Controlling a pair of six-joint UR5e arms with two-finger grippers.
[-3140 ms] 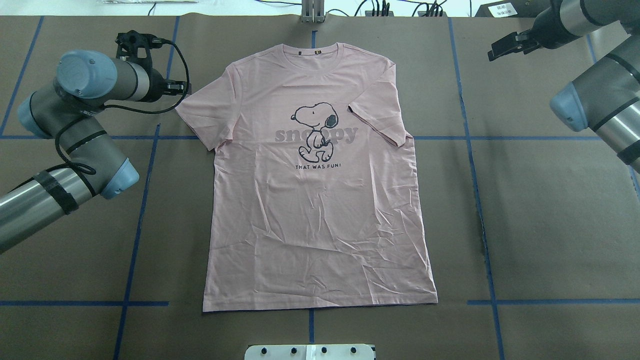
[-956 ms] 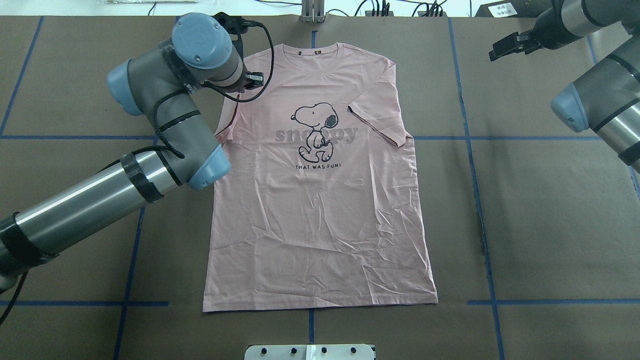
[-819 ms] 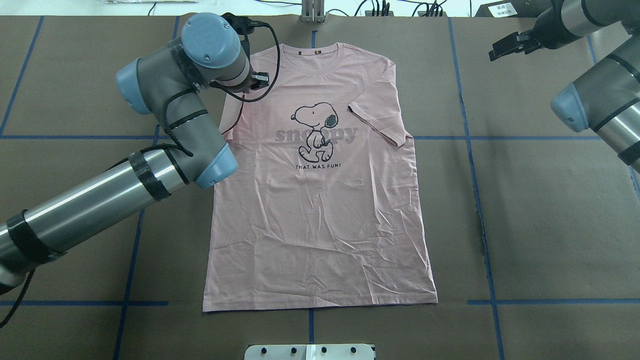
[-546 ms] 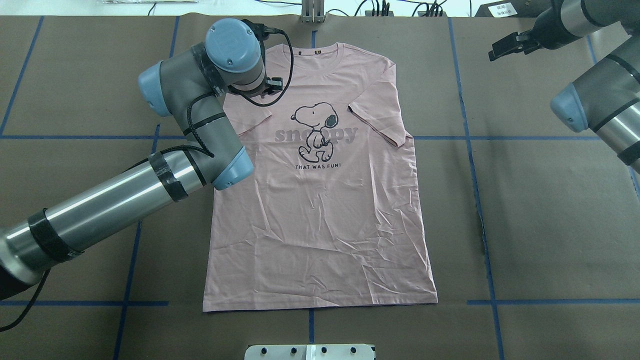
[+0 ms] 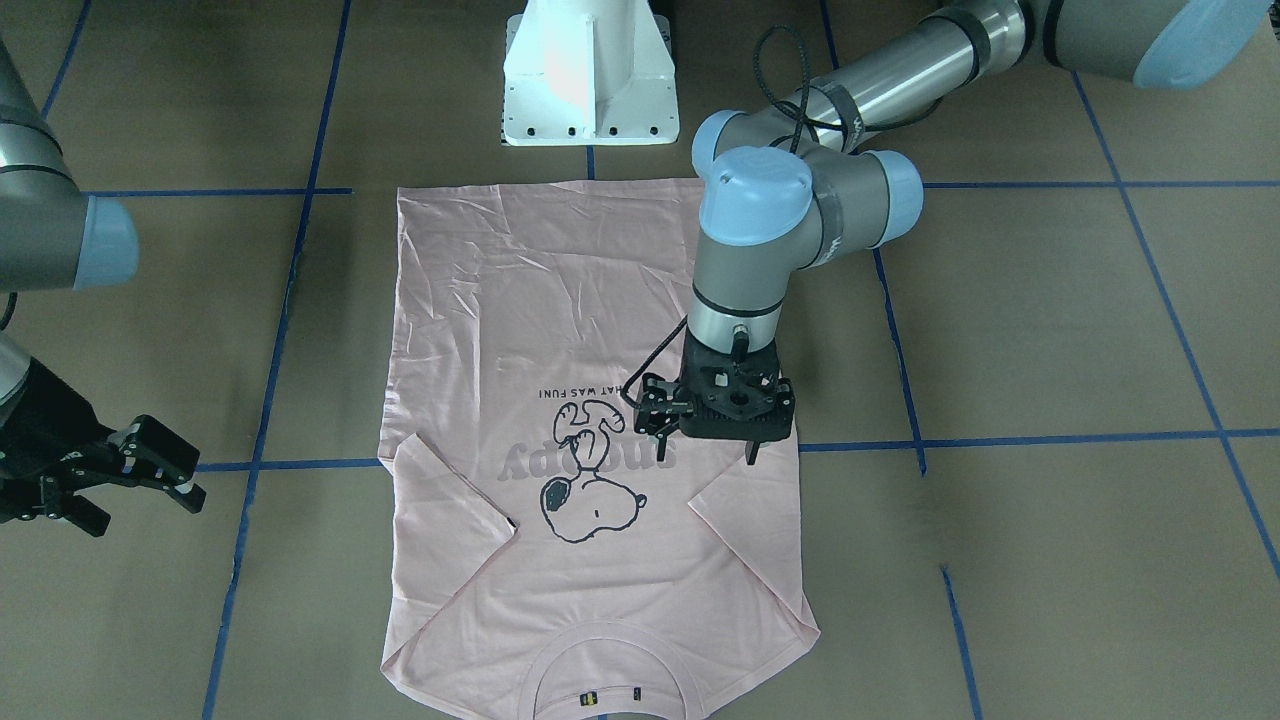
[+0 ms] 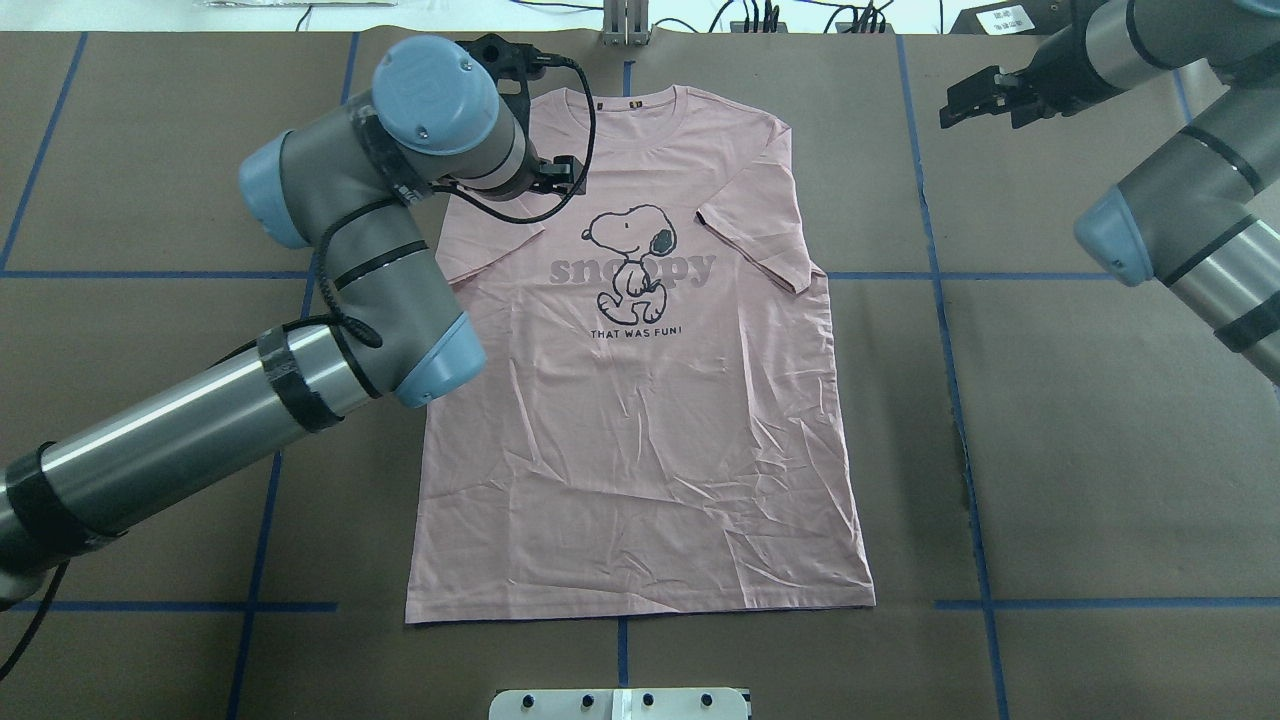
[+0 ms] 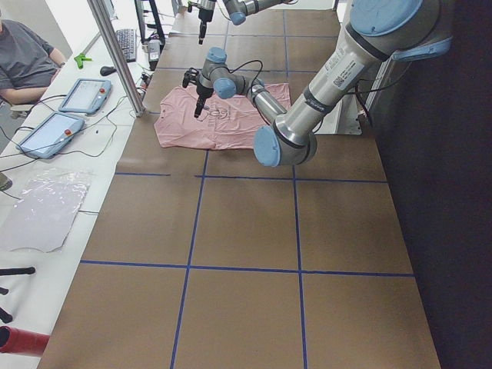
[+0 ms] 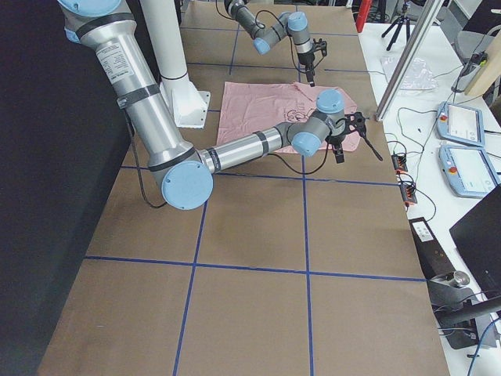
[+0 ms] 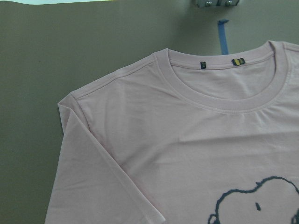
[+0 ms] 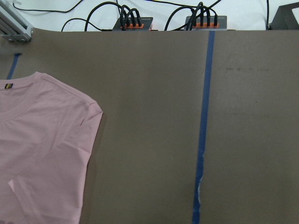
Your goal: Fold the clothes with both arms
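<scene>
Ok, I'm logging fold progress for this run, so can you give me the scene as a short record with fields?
garment: pink T-shirt, flat on the table, Snoopy print facing up
sleeve on left arm's side: folded in over the chest
other sleeve: folded in over the chest
left end effector: above the shirt beside the print, no cloth seen in it, open
right end effector: open, over bare table off the shirt's side
body fold: not yet done

Pale pink T-shirt (image 6: pixel 640 430), dark Snoopy print (image 6: pixel 628 262), grey lettering (image 6: pixel 572 272); brown table cover (image 6: pixel 1100 450), blue tape grid (image 6: pixel 1100 603)
</scene>
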